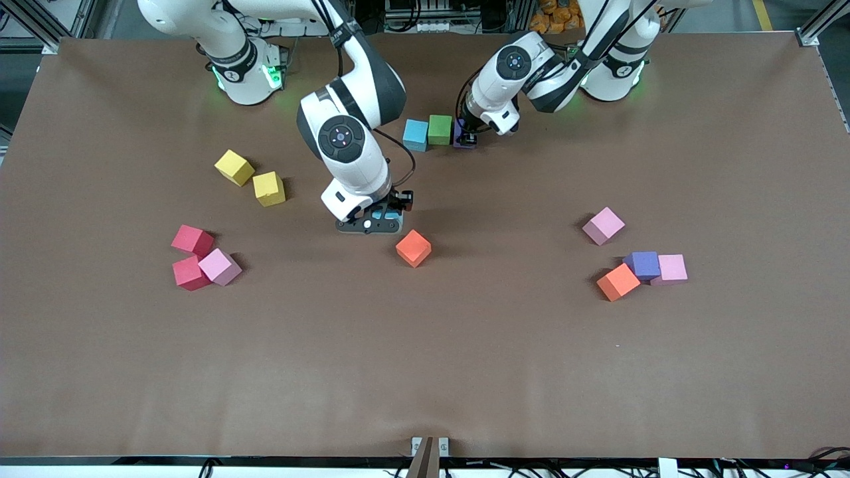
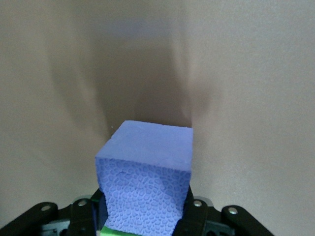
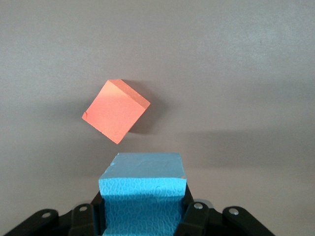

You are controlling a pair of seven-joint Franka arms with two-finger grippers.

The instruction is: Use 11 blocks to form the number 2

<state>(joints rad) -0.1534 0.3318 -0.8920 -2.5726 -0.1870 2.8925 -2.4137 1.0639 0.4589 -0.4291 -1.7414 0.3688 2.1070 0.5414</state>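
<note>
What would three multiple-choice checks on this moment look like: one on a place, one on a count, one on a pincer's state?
1. The green cube sits:
A. beside a cyan cube
B. on a yellow cube
C. among the pink cubes

2. How many yellow cubes are on the table?
A. one
B. two
C. four

3. The right pincer is:
A. open over bare table
B. shut on a cyan cube
C. shut on the loose orange cube

Key: 1 A, the two touch in one row, with the left pincer shut on a purple cube at the green's free side. 2 B, both lie toward the right arm's end. 3 B, its wrist view shows cyan between the fingers.
</note>
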